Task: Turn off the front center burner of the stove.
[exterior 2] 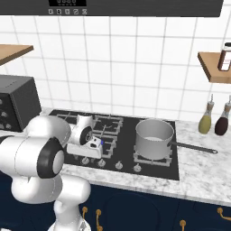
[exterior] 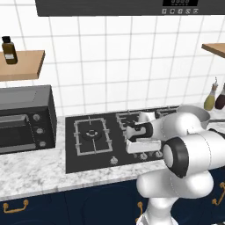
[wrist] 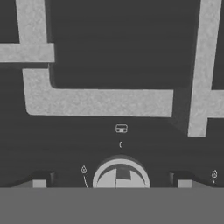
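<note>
Two dark fingertips stand apart, one on each side of a silver knob at the stove's front edge, not touching it; the gripper hangs low over the black glass. Five knobs line that front edge in the right base view (some half hidden by the arm). Just behind, the front center burner shows a sliver of blue beside the hand. A steel pot sits on the right grate. A toaster oven stands on the marble counter left of the stove. Two bottles stand far right against the white tiled wall.
</note>
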